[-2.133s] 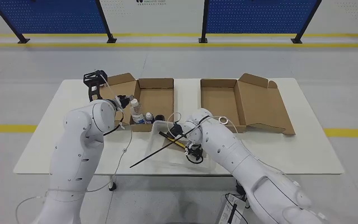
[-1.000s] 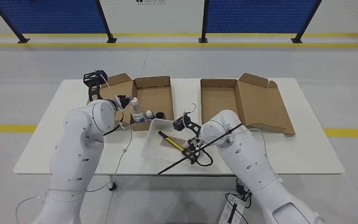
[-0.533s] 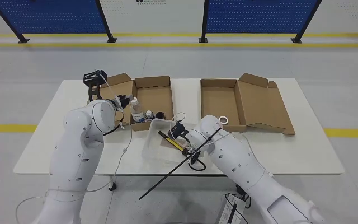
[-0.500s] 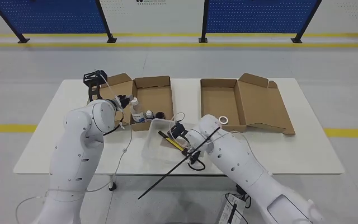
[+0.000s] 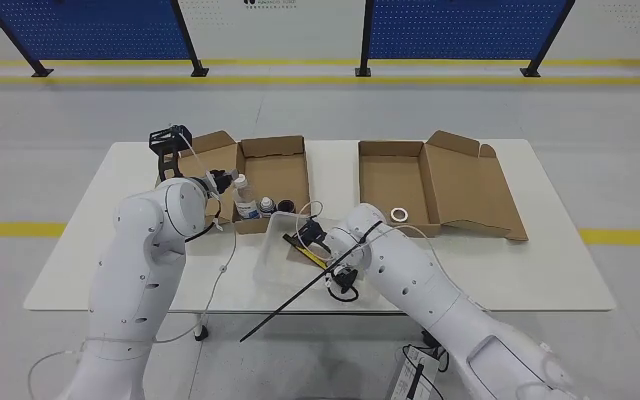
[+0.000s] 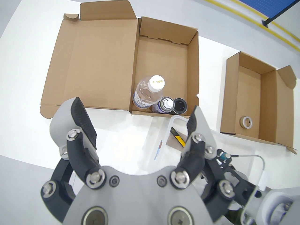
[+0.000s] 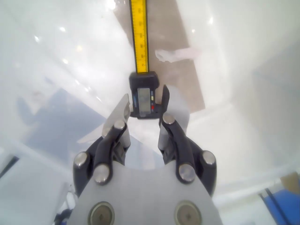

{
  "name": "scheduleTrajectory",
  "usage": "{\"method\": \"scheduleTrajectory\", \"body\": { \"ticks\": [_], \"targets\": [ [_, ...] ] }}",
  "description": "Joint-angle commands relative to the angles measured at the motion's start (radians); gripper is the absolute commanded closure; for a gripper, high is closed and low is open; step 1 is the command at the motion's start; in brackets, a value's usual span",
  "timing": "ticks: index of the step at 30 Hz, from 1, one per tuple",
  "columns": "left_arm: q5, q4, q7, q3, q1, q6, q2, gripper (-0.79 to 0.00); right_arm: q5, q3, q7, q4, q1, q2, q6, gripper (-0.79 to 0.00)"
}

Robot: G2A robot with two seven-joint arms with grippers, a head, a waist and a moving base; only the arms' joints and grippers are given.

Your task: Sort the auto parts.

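Observation:
A digital caliper [image 7: 140, 24] with a yellow scale and black readout head lies in a clear plastic bin [image 5: 272, 268] at the table's front middle. My right gripper [image 7: 145, 105] is down in the bin, its two fingers [image 7: 165, 99] part open on either side of the caliper's black head. In the top view the caliper [image 5: 303, 250] shows just left of the right wrist. My left gripper [image 6: 136, 111] hangs open and empty, high over the table in front of the left cardboard box [image 6: 191, 71].
The left box holds a clear bottle [image 6: 150, 90], a spray can [image 6: 165, 104] and a black can [image 6: 180, 105]. The right box [image 5: 395, 180] holds a tape roll [image 5: 400, 214]. A brown card [image 7: 187, 83] lies under the caliper. A thin black rod [image 5: 285, 310] slants off the right arm past the front edge.
The right arm shifted to the right and back over the bin, then rose slightly at the caliper's head. The left arm stayed where it was.

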Motion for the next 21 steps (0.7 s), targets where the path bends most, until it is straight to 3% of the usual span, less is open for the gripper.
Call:
{"method": "scheduleTrajectory", "body": {
  "ticks": [1,21],
  "targets": [
    [0.0,0.0,0.0,0.0,0.0,0.0,0.0,-0.785,0.002,0.0,-0.014,0.013,0.0,-0.002,0.003,-0.317],
    [0.0,0.0,0.0,0.0,0.0,0.0,0.0,-0.785,0.035,-0.004,-0.113,0.111,0.0,-0.02,-0.003,-0.308]
  ]
}}
